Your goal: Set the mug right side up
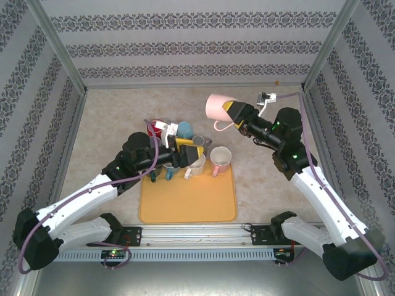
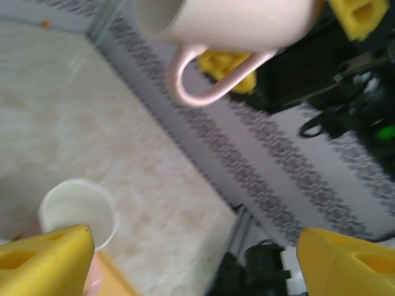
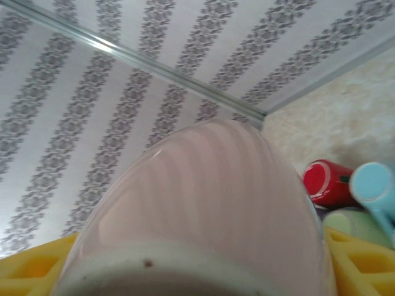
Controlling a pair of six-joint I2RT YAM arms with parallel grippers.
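The right pincer (image 1: 236, 111) clamped the pale pink mug (image 1: 217, 106) near its bottom end, holding it on its side in the air over the far right part of the desk (image 1: 111, 123), handle hanging down. The left pincer (image 1: 187, 152) stood wide and empty above the far edge of the orange tray (image 1: 203, 206), among other mugs (image 1: 213, 157). The likely risk was that the smooth, rounded wall would slip between the fingers during the turn and the mug would drop onto the desk.

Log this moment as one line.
right gripper: shut on pink mug, sideways in air | left gripper: open, empty, by white mug
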